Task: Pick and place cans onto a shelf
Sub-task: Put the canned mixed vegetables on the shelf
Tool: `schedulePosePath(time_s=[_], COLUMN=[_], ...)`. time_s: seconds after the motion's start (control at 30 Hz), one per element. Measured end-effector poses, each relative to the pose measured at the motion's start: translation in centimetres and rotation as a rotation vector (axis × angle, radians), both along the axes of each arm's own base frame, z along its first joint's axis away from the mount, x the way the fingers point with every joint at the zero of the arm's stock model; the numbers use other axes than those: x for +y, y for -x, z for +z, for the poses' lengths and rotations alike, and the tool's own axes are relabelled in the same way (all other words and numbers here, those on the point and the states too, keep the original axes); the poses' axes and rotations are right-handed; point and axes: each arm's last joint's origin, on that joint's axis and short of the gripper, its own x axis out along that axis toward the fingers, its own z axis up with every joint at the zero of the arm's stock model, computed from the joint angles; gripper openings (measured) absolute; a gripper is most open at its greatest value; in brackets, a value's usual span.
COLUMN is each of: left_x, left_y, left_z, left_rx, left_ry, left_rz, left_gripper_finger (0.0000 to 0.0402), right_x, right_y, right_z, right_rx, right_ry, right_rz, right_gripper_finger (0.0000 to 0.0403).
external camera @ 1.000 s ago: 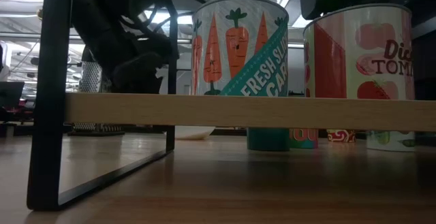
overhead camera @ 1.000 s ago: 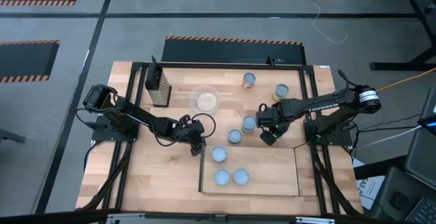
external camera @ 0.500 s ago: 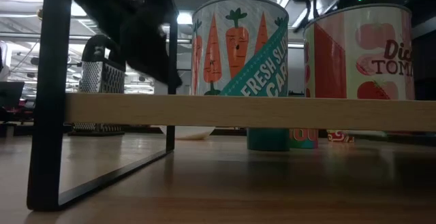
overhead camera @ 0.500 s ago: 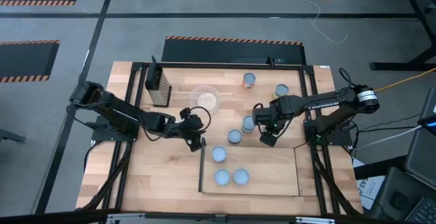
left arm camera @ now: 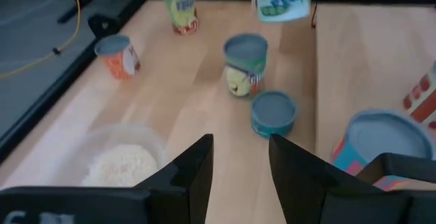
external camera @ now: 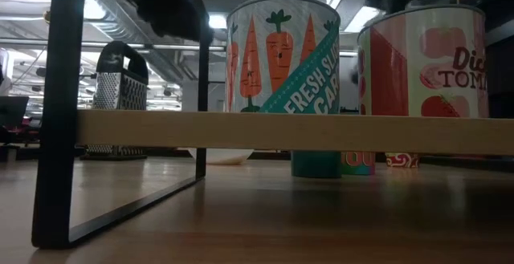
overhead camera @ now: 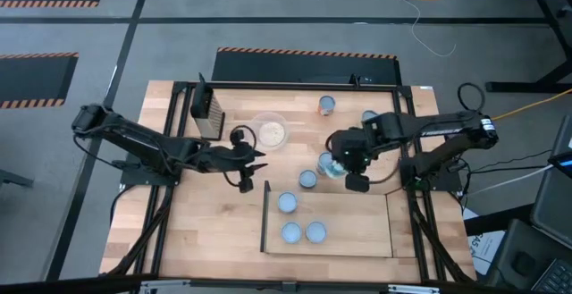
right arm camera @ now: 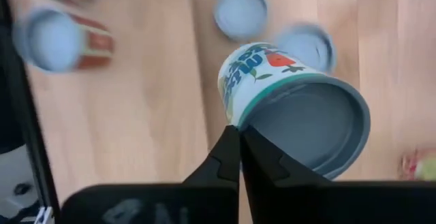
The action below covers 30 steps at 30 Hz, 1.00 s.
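My right gripper [right arm camera: 236,149] sits at the lower centre of its wrist view, fingers pinched together on the rim of the teal-and-white can [right arm camera: 293,115]; that can hangs tilted above the wooden table [overhead camera: 179,231], clear of the wood, with its pale round end towards my camera. In my left wrist view the same can shows at the top edge, right of centre.

My left gripper [left arm camera: 242,176] is at the bottom centre of its own view, fingers partly open with nothing between them; from above it lies left of centre, near the clear bowl [overhead camera: 269,131] of pale grains and well apart from the cans.

The shelf [overhead camera: 357,227] fills the lower centre of the high view; three cans stand on its left part: one near the upper left corner [overhead camera: 287,203] and a pair side by side below it [overhead camera: 291,232]. A teal can [overhead camera: 307,180] stands on the table just beyond the shelf's upper edge; two more stand farther up, an orange can [overhead camera: 327,105] and a yellow can [overhead camera: 369,117].

In the low view the carrot can [external camera: 281,55] and the tomato can [external camera: 426,59] stand upright on the shelf board; the grater [external camera: 120,95] is at the left behind it.
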Motion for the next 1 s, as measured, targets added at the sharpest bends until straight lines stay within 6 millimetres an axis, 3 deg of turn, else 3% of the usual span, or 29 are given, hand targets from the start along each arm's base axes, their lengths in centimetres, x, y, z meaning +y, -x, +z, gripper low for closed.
schedulePosePath(time_s=[0.13, 0.27, 0.6, 1.0], left_x=[0.2, 0.2, 0.2, 0.2], left_y=[0.8, 1.2, 1.3, 1.3], left_z=[1.2, 1.8, 1.8, 1.8], left_rx=[-0.049, -0.072, -0.074, -0.074], left_ry=[0.005, 0.013, 0.016, 0.020], left_rz=[-0.004, -0.013, -0.014, -0.012], left_gripper_finger=[0.0135, 0.0135, 0.0135, 0.0135], right_x=[1.4, 3.1, 7.6, 9.6], right_y=[-0.8, -1.4, -3.9, -6.0], right_z=[1.3, 1.2, -2.8, -7.1], right_rx=[-0.138, -0.193, -0.103, 0.011], right_ry=[0.010, 0.007, 0.054, 0.084], right_rz=[0.057, 0.141, 0.376, 0.444], right_gripper_finger=[0.0006, 0.0006, 0.0006, 0.0006])
